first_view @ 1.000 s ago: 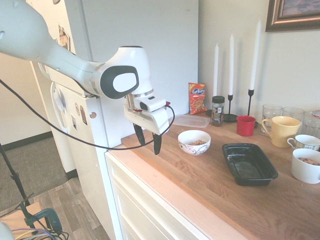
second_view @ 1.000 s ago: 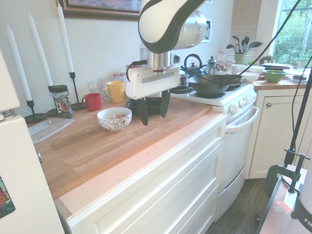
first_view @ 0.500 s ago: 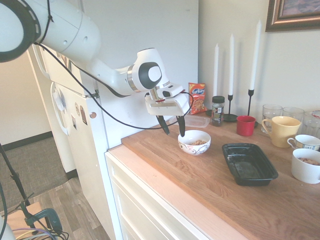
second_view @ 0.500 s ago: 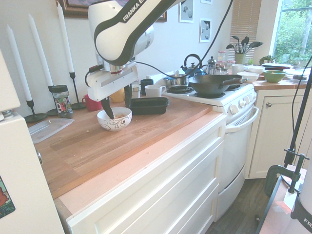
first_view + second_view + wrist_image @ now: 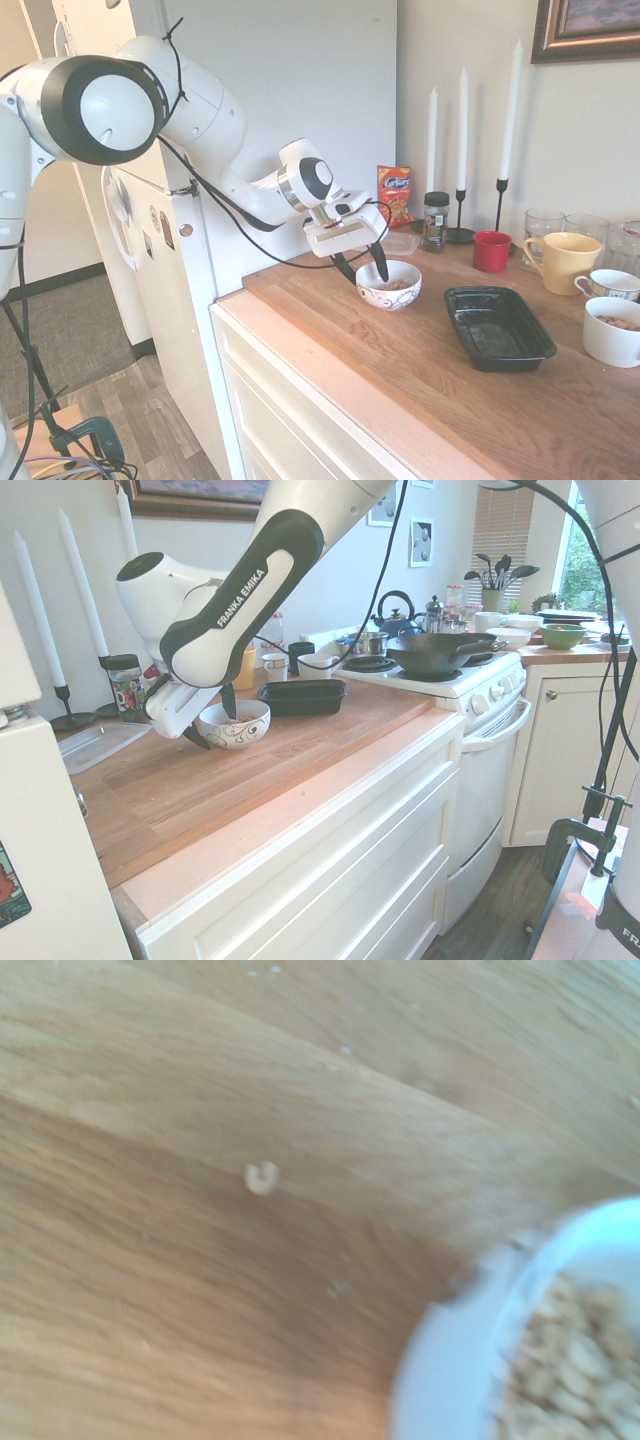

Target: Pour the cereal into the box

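The cereal [image 5: 396, 285] is a small heap of tan pieces in a white patterned bowl [image 5: 389, 292] on the wooden counter. My gripper [image 5: 362, 268] is open and tilted at the bowl's fridge-side rim. One finger hangs over the inside and the other outside the wall, and I cannot tell whether either touches. From the other side the gripper [image 5: 212, 722] stands at the same bowl [image 5: 240, 730]. The box [image 5: 498, 326], a shallow black tray, lies empty just beyond the bowl. The blurred wrist view shows the bowl's rim [image 5: 450, 1360], cereal [image 5: 570, 1370] and one loose piece [image 5: 261, 1177] on the wood.
Behind the bowl stand a clear flat container [image 5: 385, 242], an orange snack bag [image 5: 395, 196], a spice jar [image 5: 435, 221], candles [image 5: 462, 120], a red cup [image 5: 491, 251] and a yellow mug [image 5: 563, 262]. White mugs [image 5: 612, 332] sit past the tray. The fridge [image 5: 190, 230] borders the counter, and a stove [image 5: 440, 670] stands at the other end.
The arm swung from the counter's front edge toward the bowl and came down, tilting the wrist. The open fingers now stand at the bowl's rim. The bowl and tray have not moved.
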{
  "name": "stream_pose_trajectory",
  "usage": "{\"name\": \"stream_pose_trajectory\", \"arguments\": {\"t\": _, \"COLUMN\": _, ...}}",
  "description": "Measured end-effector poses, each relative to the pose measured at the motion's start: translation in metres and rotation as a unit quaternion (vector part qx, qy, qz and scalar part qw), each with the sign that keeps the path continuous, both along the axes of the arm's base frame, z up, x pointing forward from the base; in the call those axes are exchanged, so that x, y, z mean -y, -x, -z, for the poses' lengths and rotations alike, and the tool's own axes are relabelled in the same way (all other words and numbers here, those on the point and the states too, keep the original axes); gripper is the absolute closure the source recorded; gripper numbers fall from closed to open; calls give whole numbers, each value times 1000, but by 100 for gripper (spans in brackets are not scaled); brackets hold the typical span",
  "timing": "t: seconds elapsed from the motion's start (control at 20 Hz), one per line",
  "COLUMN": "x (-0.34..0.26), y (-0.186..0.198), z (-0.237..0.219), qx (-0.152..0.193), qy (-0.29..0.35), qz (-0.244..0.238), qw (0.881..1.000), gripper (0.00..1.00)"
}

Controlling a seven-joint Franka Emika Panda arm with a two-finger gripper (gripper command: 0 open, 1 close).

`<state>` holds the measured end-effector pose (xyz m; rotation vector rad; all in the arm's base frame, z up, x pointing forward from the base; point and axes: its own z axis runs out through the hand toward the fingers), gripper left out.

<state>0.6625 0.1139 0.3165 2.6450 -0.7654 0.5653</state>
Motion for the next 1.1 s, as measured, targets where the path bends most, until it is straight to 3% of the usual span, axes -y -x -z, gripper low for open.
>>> {"name": "stream_pose_trajectory", "arguments": {"t": 0.05, "x": 2, "y": -5, "z": 2, "qx": 2, "qy": 4, "qz": -1, "qw": 1000, "gripper": 0}}
{"name": "stream_pose_trajectory", "arguments": {"t": 0.1, "x": 5, "y": -8, "z": 3, "qx": 3, "qy": 7, "qz": 1, "qw": 1000, "gripper": 100}}
{"name": "stream_pose_trajectory", "arguments": {"t": 1.1, "x": 18, "y": -15, "z": 13, "qx": 2, "qy": 16, "qz": 6, "qw": 1000, "gripper": 100}}
